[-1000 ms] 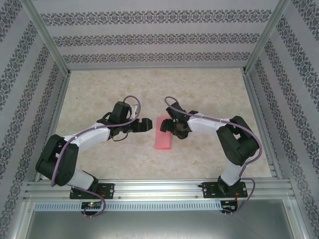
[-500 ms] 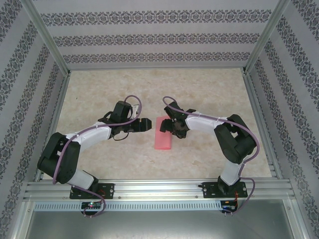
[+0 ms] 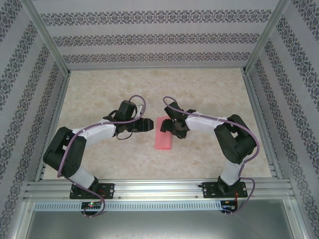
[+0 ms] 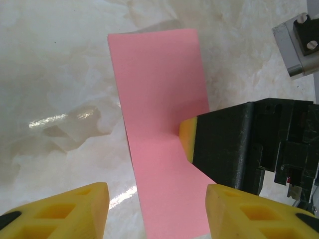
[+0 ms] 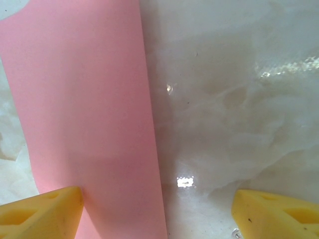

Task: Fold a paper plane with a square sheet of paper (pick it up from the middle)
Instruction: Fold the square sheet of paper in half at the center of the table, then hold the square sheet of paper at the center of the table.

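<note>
Seemingly mid-crease, the thin pink-red folded paper sheet [image 3: 163,134] is flanked by the closing left end effector [image 3: 149,125] at nine o'clock and the open right end effector [image 3: 166,128] at three; corner folds are needed next.

Bright, even light — small glare spots on glossy table [image 5: 224,124]

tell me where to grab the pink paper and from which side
Likely the middle of its left long edge, coming in low from the left: the pink paper lies flat, a narrow strip, that edge facing the left gripper.
</note>
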Robot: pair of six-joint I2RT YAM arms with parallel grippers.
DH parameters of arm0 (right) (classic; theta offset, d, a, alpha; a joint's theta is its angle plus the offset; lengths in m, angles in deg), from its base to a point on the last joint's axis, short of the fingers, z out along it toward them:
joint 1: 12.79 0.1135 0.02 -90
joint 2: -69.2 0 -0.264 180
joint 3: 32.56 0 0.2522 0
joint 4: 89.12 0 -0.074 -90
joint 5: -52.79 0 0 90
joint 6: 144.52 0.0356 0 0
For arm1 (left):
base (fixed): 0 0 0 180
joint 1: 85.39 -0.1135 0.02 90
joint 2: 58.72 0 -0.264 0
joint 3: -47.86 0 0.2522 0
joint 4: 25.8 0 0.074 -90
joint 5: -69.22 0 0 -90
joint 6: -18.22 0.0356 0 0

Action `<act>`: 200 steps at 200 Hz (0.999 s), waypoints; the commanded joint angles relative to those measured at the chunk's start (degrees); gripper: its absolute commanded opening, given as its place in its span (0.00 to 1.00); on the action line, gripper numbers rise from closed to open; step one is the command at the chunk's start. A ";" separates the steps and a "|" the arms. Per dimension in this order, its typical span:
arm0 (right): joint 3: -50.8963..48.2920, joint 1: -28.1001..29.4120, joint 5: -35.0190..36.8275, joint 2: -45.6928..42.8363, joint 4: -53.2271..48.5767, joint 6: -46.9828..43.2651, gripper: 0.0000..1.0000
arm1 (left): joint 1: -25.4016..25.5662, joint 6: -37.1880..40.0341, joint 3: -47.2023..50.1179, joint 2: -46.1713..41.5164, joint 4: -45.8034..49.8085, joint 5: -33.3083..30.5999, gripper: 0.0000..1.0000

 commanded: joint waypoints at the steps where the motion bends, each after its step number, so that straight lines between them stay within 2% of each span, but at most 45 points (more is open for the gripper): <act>1: -3.24 -0.24 1.69 5.33 1.35 0.47 0.81 | 0.87 -1.17 -1.85 1.34 -0.42 0.93 0.53; 18: -3.31 -0.26 1.61 5.69 1.51 0.59 0.81 | 0.96 -2.37 -2.45 2.84 0.30 0.55 0.49; 51: -3.21 -0.13 1.77 6.49 1.43 0.82 0.80 | 1.37 -4.93 -4.95 7.22 0.49 2.39 0.34; 94: -3.49 -0.11 1.78 7.07 1.68 1.08 0.80 | 2.69 -6.83 -8.70 11.53 1.93 2.31 0.21; 126: -3.57 -0.14 1.76 7.37 1.86 1.50 0.80 | 4.01 -8.16 -10.63 13.97 2.29 2.14 0.18; 200: -3.38 0.00 1.32 8.24 2.51 1.35 0.79 | 4.85 -8.75 -11.33 15.05 3.67 0.23 0.18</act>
